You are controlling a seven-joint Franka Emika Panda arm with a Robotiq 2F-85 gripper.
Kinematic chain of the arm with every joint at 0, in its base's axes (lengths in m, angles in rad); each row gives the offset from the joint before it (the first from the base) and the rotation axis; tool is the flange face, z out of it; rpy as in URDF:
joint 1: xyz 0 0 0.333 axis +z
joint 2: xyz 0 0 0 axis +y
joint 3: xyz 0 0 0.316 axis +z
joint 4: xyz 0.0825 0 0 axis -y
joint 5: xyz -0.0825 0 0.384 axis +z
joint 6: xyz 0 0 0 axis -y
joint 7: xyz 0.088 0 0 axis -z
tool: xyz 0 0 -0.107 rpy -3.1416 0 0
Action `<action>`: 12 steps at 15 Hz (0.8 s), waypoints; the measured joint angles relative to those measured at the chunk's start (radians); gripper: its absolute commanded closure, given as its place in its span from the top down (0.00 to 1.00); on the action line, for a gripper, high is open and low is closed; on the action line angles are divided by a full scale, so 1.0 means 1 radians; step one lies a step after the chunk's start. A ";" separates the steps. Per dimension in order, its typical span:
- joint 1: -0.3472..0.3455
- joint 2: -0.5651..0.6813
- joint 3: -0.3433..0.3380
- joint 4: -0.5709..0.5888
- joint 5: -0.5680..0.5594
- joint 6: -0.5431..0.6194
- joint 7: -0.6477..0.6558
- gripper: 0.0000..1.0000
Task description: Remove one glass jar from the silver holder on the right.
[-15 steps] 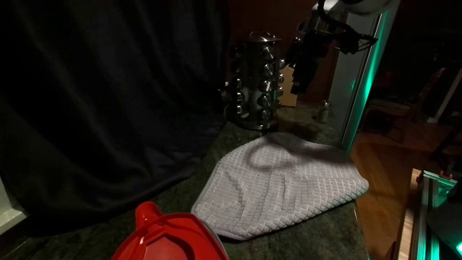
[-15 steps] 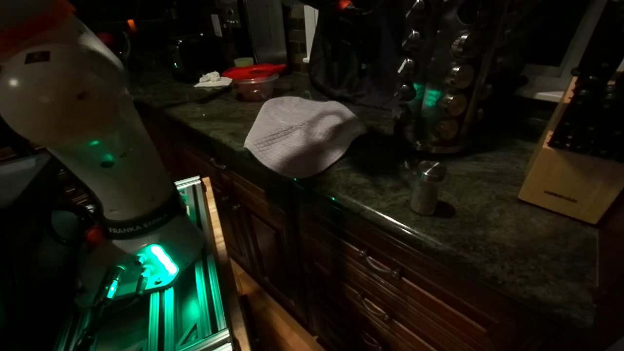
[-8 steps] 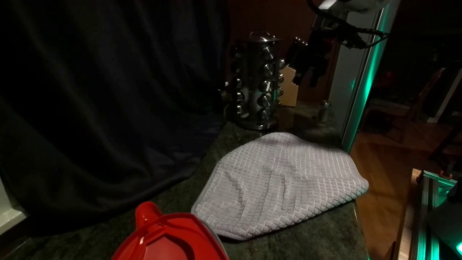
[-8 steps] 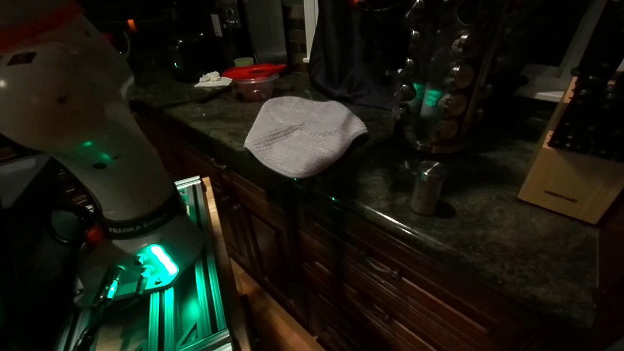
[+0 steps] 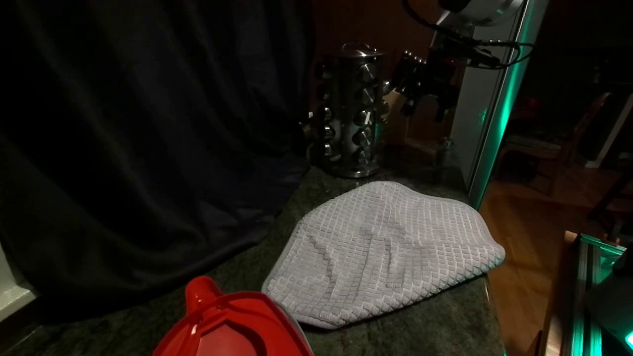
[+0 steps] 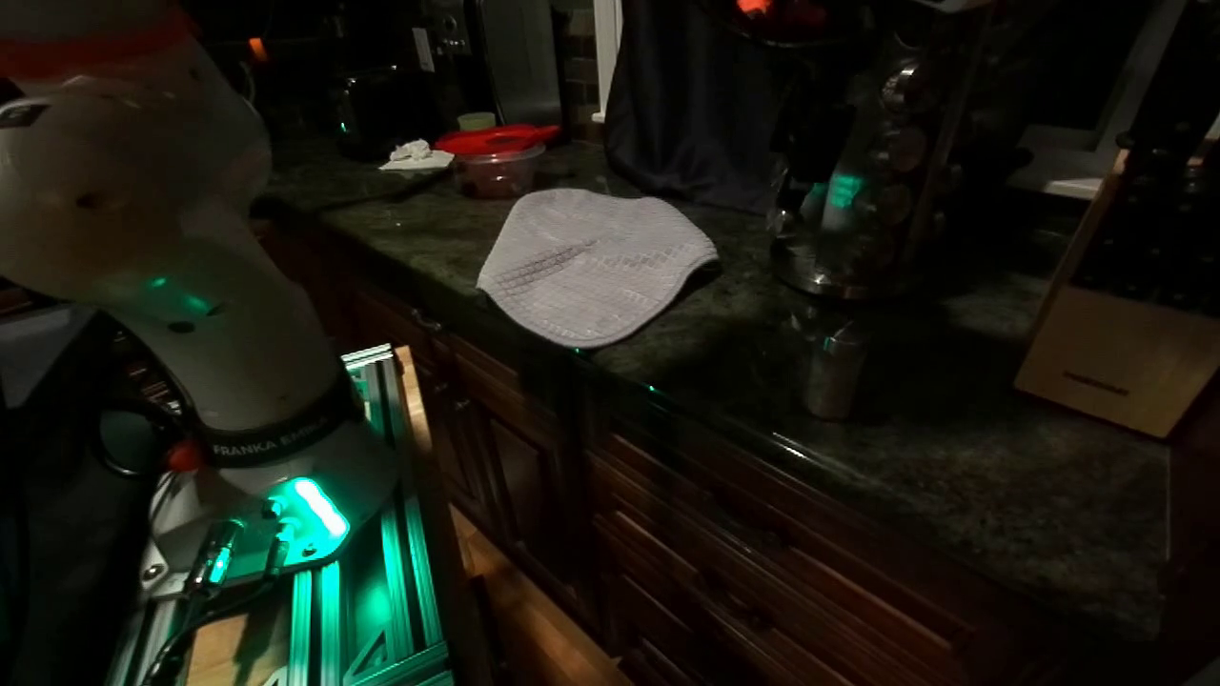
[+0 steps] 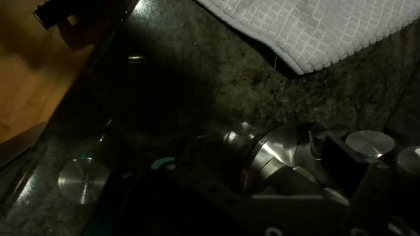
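Note:
The silver spice holder (image 5: pixel 346 165) stands upright on the dark counter, with jars in columns, their metal lids (image 5: pixel 366 117) facing outward. It also shows in an exterior view (image 6: pixel 829 278) and at the lower right of the wrist view (image 7: pixel 282 147). A single glass jar with a metal lid (image 6: pixel 836 376) stands upright on the counter, apart from the holder; its lid shows in the wrist view (image 7: pixel 83 180). My gripper (image 5: pixel 424 115) is open, its two dark fingers apart, above the counter beside the holder. I see nothing between the fingers. Darkness hides the gripper's exact distance from the jars.
A wooden knife block (image 6: pixel 1110 353) stands near the holder. A light grey cloth (image 5: pixel 385 252) lies on the counter in front of it. A red-lidded container (image 6: pixel 496 162) stands beyond the cloth. The counter's front edge (image 6: pixel 762 438) drops to drawers. A black curtain (image 5: pixel 173 148) hangs alongside.
The gripper has turned and moved slightly; both fingers now show apart. It now covers part of the holder in an exterior view. Its shadow has left the cloth and darkens the jar and knife block.

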 measured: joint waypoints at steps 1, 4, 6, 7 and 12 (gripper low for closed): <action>-0.011 0.024 -0.007 0.016 0.015 -0.017 0.017 1.00; -0.045 0.090 -0.027 0.060 0.078 -0.069 0.058 1.00; -0.067 0.125 -0.039 0.079 0.129 -0.075 0.090 1.00; -0.078 0.139 -0.045 0.087 0.155 -0.075 0.106 1.00; -0.124 0.191 -0.068 0.120 0.283 -0.072 0.211 1.00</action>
